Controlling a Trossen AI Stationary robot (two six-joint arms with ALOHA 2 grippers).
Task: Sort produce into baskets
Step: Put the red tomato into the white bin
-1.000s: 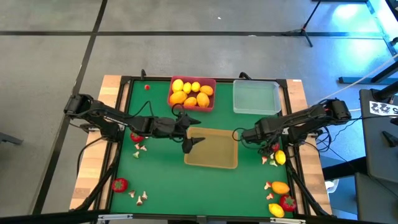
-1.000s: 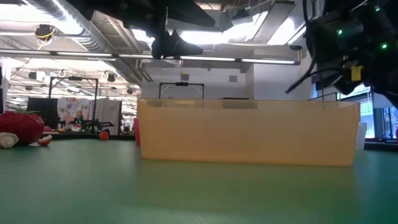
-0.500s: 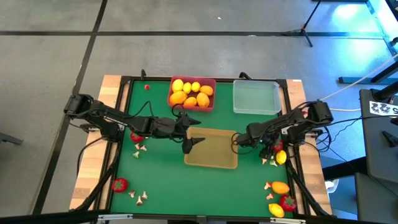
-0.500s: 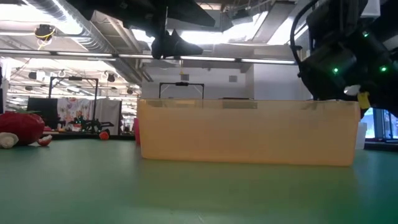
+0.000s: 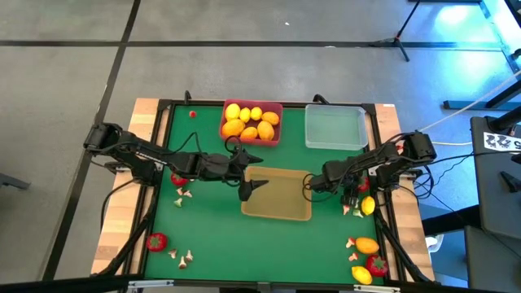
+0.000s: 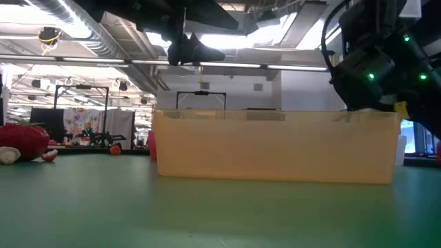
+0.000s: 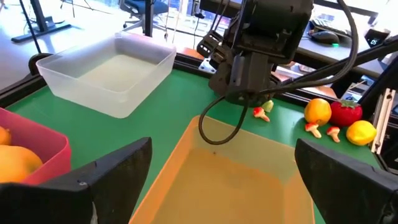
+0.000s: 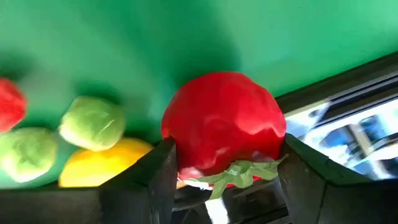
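A red fruit (image 8: 224,121) with a green top lies right of the tan basket (image 5: 277,195), near the table's right frame. My right gripper (image 5: 358,187) slants down over it and is shut on it. In the high view only a bit of red (image 5: 362,186) shows past the arm. My left gripper (image 5: 259,171) hangs open above the tan basket's left end, holding nothing. The pink basket (image 5: 278,134) at the far edge holds several lemons. The clear basket (image 5: 334,127) stands to its right. My right gripper pinches the red fruit's round body (image 8: 181,140) between its two fingers (image 8: 158,180), one on each side. The fingers come slanting down from above. The green top (image 8: 239,169) faces back toward the gripper. Whether the fruit still touches the mat, I cannot tell.
A yellow lemon (image 5: 367,205) and small mushrooms (image 5: 348,210) lie close beside my right gripper. An orange, a red and a yellow fruit (image 5: 368,259) sit at the near right corner. Red fruits (image 5: 155,241) and mushrooms (image 5: 183,256) lie on the left. The black frame (image 5: 381,203) borders the mat.
My right gripper has sunk toward the mat beside the tan basket's right end and tipped more steeply downward. Its arm has drawn in from the table's right edge.
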